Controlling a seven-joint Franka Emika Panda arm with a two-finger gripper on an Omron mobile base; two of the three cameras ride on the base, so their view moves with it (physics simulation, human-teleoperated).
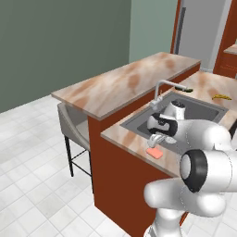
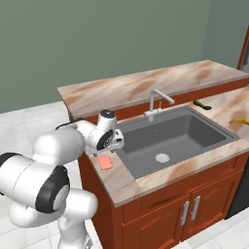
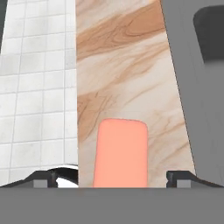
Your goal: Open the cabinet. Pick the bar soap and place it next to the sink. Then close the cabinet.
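The salmon-pink bar soap (image 3: 121, 153) lies flat on the marble counter (image 3: 127, 65), on the narrow strip between the counter's end and the sink. It also shows as a small pink slab, the bar soap (image 1: 154, 152) (image 2: 105, 162). My gripper (image 3: 112, 177) hovers just above it, open, fingertips wide on either side and not touching it. From the base cameras the gripper (image 1: 157, 140) (image 2: 105, 151) points down over the soap. The wall cabinet is out of view.
The grey sink (image 2: 220, 130) (image 1: 139, 121) with its silver faucet (image 2: 156, 100) (image 1: 161, 88) lies right beside the soap. A banana (image 2: 239, 121) and a dark green vegetable (image 2: 202, 104) lie beyond it. A raised bar top (image 1: 125, 81) runs behind; the counter ends just past the soap, tiled floor below.
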